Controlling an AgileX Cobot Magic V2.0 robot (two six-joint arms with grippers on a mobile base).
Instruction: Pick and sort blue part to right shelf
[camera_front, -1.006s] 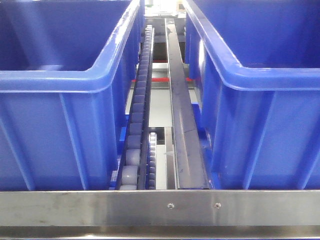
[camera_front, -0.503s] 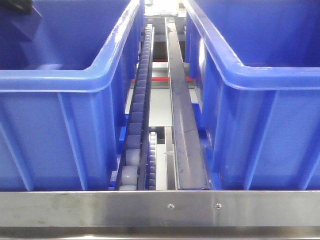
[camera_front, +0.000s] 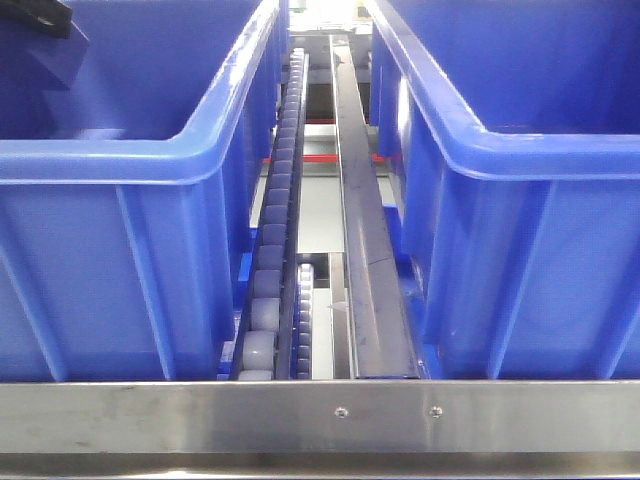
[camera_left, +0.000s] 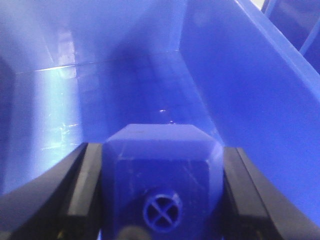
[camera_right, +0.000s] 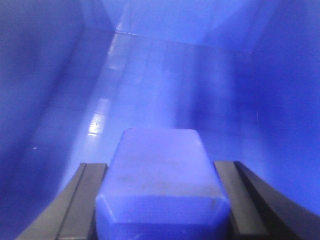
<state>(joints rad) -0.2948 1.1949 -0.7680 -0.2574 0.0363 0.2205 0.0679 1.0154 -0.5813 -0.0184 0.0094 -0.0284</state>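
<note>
In the left wrist view the left claw (camera_left: 162, 200) is clenched on a blue block (camera_left: 162, 170), its two black fingers (camera_left: 85, 190) pressed against the block's flanks at 9 and 3 o'clock. This block has sloped shoulders and a small round knob with a cross moulded in it facing the camera (the knob sits at about 6 o'clock on the block). Behind it lie the floor and walls of a blue bin (camera_left: 240, 80), with a corner seam running up toward 12 o'clock. In the right wrist view the right claw (camera_right: 162, 200) grasps the blue part (camera_right: 160, 175), a smooth rectangular body with bevelled edges held between black fingers (camera_right: 82, 200) on either side; its cap end cannot be made out from here. It hangs inside another blue bin (camera_right: 45, 75), whose glossy floor stretches toward 12 o'clock. The front view shows two large blue bins, one at 9 o'clock (camera_front: 200, 150) and one at 3 o'clock (camera_front: 470, 150), a roller track (camera_front: 275, 250) and a metal rail (camera_front: 365, 250) running between them, and a steel bar (camera_front: 320, 410) across 6 o'clock. A dark bit of arm (camera_front: 35, 15) shows at 10 o'clock.
</note>
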